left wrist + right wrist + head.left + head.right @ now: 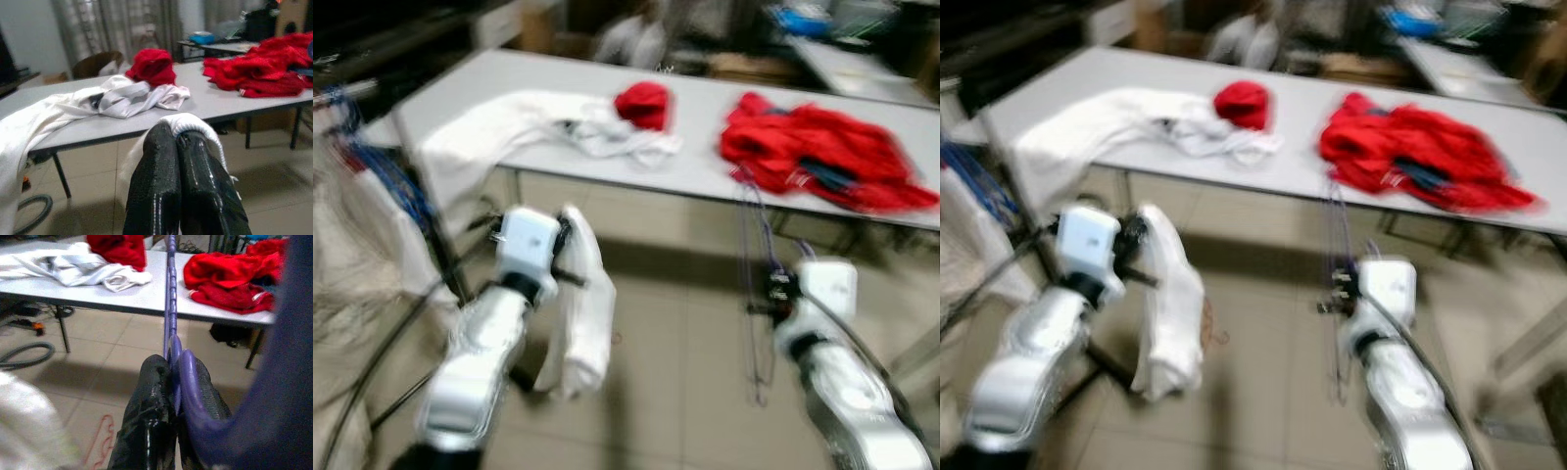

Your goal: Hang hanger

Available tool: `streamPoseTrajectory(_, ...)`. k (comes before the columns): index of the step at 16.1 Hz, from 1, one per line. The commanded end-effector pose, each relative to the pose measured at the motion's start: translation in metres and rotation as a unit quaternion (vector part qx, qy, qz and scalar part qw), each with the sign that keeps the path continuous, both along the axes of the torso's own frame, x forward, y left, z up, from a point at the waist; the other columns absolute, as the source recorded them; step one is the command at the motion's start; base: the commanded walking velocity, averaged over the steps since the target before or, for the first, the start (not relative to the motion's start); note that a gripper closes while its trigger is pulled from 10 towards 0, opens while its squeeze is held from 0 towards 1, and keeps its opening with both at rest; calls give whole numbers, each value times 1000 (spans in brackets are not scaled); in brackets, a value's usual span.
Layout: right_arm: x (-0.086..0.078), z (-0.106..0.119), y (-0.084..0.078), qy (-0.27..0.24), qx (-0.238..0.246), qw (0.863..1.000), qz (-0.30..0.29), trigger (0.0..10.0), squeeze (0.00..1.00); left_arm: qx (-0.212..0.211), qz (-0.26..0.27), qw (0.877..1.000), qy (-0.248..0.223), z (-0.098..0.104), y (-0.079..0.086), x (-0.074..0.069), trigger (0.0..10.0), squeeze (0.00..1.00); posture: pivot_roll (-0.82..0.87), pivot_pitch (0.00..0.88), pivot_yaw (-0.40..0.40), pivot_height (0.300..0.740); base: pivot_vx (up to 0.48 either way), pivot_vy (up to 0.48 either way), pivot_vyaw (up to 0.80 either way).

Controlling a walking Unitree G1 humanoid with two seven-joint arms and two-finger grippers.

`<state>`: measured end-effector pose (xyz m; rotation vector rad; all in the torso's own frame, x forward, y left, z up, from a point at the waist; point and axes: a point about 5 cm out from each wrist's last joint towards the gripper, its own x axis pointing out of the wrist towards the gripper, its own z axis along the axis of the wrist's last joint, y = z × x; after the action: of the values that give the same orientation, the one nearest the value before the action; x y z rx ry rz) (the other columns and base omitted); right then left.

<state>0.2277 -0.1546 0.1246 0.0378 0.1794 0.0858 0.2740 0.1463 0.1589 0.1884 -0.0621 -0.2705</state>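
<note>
A long grey counter (705, 171) runs across the room over a tiled floor (685, 323). On it lie a heap of red garments (822, 157), a spread of white cloth (509, 122) that droops over the counter's near left edge, and a smaller red bundle (644, 103) beside the white cloth. In front of the counter both silver arms are raised. The left hand (183, 152) has its two black fingers pressed together, pinching a white garment (582, 313) that hangs down from it towards the floor. The right hand (172, 369) is closed tight on a purple hanger (170, 293), whose thin wire stands up between the fingers and also hangs below the hand, near the counter's front edge.
</note>
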Motion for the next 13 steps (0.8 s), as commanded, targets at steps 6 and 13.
streamPoseTrajectory(6,0,6,-12,-14,-36,999,6,10000,0,-16,0,1000,10,-3,-6,0,10000,0,-5,0,-26,740,0,-80,-113)
streamPoseTrajectory(13,-7,6,-14,-14,-73,996,43,10000,0,-49,-5,999,-7,6,-2,6,10000,0,-39,4,10,740,0,0,0)
